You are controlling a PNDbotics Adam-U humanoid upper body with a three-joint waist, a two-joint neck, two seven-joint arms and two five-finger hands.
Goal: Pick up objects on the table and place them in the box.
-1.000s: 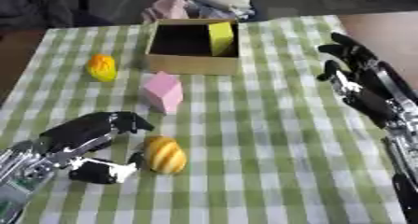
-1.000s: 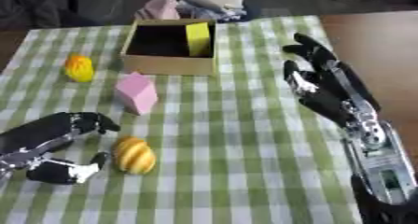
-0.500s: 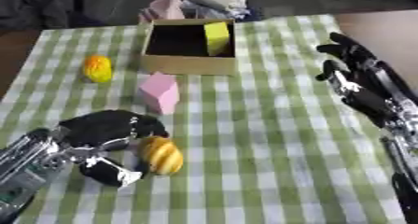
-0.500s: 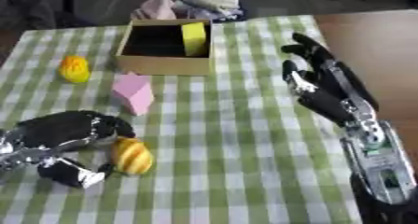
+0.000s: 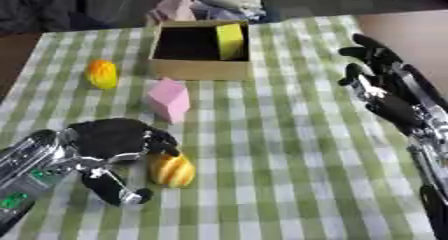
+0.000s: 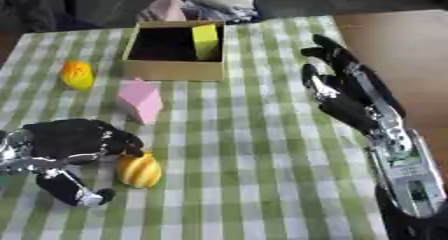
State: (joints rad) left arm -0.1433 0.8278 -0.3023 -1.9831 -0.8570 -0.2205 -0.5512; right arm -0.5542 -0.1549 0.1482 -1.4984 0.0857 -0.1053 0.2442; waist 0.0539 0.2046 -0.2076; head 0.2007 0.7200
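Observation:
An orange-yellow striped shell-shaped object (image 5: 172,169) lies on the checked cloth near the front left. My left hand (image 5: 112,143) sits right beside it, fingers curled over its top left and thumb (image 5: 112,191) reaching below, not closed round it. A pink block (image 5: 169,99) stands behind it, and a small yellow-orange object (image 5: 101,73) lies at the far left. The cardboard box (image 5: 198,69) at the back holds a yellow block (image 5: 230,40). My right hand (image 6: 342,92) hovers open at the right, fingers stretched out, away from all objects.
The green-and-white checked cloth (image 5: 271,149) covers the table; bare brown wood (image 6: 398,44) shows at the right. Pink and white soft things (image 5: 213,2) are heaped behind the box. Open cloth lies between the box and my right hand.
My left hand has moved in toward the striped object, its fingers now over the object's top. The right hand has stayed where it was.

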